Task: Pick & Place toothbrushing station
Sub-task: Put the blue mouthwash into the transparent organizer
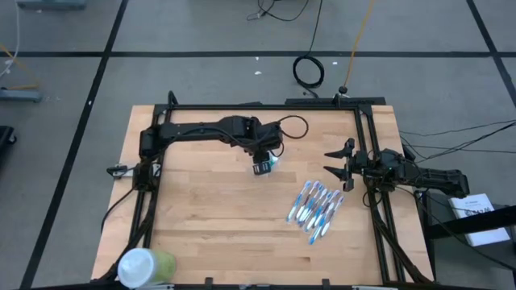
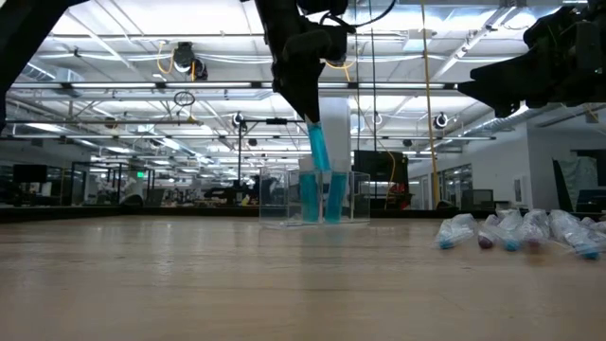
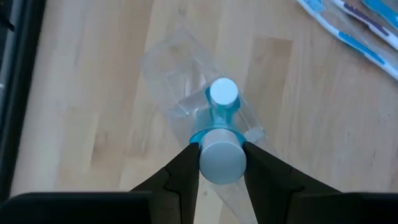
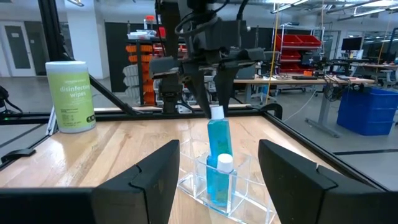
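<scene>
Left wrist view: your left gripper (image 3: 221, 163) has its jaws nearly closed on the white cap of a small teal tube (image 3: 219, 158), held upright over the clear square plastic holder (image 3: 186, 87). A second teal tube with a white cap (image 3: 222, 96) already stands inside it. The holder sits on the wooden table (image 1: 210, 217) at mid-table, toward the far side. The bundle of slim blue-and-white toothbrushes (image 1: 316, 208) lies flat to the right and nearer, well apart from the holder.

Right gripper (image 1: 337, 168) waits by the right edge, jaws wide apart, nothing in them.

Handling, my read: the tube is light and stiff but the cap is smooth and round, so it may slip or swing; keep it vertical and lower it slowly. The holder looks thin and light and will likely skid or tip if nudged. Toothbrushes are slim and lie touching, so take one by mid-handle.

Green wipes canister with white lid (image 1: 143, 266) at the near-left corner isn't part of this.
</scene>
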Controlling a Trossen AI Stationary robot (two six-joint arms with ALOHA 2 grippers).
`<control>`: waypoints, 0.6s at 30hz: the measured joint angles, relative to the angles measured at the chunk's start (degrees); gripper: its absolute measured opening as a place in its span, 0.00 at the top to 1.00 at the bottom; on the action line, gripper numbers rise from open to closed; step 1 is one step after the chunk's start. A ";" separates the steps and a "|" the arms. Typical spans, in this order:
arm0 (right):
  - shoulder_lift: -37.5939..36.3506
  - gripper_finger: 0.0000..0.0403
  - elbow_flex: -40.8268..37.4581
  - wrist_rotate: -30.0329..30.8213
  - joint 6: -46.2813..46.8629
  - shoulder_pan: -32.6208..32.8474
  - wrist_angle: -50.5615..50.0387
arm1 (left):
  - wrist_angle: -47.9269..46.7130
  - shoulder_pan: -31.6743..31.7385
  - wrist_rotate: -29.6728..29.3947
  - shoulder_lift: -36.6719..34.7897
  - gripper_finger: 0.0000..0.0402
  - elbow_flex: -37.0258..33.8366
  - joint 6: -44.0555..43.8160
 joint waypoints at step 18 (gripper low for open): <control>0.02 0.47 -0.02 0.00 0.00 0.02 0.00 | 0.52 0.09 0.58 2.62 0.70 0.07 0.76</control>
